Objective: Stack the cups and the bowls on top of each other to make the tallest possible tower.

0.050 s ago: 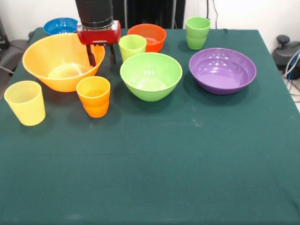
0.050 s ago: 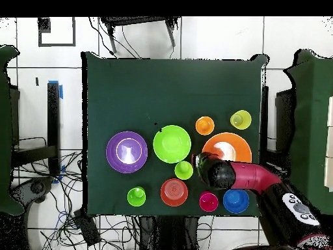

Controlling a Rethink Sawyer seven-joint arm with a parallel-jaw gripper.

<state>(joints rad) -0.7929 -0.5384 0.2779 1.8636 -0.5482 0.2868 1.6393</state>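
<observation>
My gripper [image 1: 101, 56] hangs open with nothing between its black fingers [image 1: 90, 56], just over the right rim of the very large yellow-orange bowl [image 1: 51, 54]. In front of it stands the orange cup [image 1: 93, 96]; the pale yellow cup [image 1: 26, 103] is further left. To the right are the lime-yellow cup [image 1: 132, 47], the small orange bowl [image 1: 149, 36], the lime green bowl [image 1: 151, 75], the green cup [image 1: 197, 33] and the purple bowl [image 1: 222, 70]. The blue bowl [image 1: 61, 26] sits behind the big one. The red-pink cup [image 2: 209, 201] shows only from overhead, beside the blue bowl [image 2: 235, 200]. Nothing is stacked.
A dark green cloth [image 1: 164, 164] covers the table, with its wide front half bare. From overhead the arm [image 2: 260, 179] reaches across the corner past the blue bowl. Cables [image 2: 97, 224] lie on the tiled floor around the table.
</observation>
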